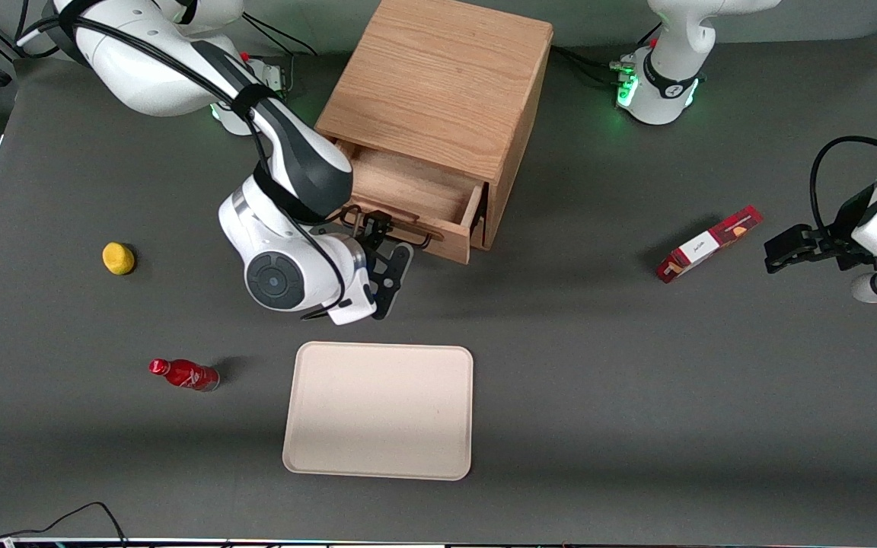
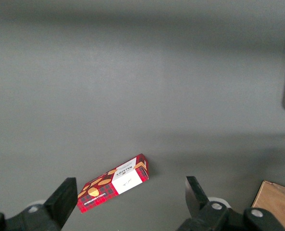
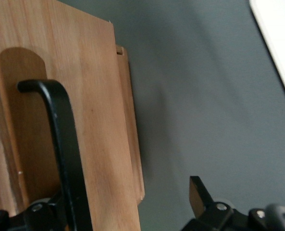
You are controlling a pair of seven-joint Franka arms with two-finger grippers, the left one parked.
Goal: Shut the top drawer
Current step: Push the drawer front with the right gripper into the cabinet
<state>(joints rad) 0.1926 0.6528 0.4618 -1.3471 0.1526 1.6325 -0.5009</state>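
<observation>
Oak top drawer [image 1: 416, 199] is sitting pulled out of the cabinet [image 1: 438, 84], interior exposed, front panel facing the front camera. Right arm's tool [image 1: 385, 255] is hanging right at that panel, fingers spread, one finger [image 3: 200, 195] apart from the wood and the other down by the black wire handle [image 3: 60, 144]. Drawer is lying just past the tool, farther from the front camera, its width running across the tool; judging the closing push is going straight into the cabinet, square to the panel
</observation>
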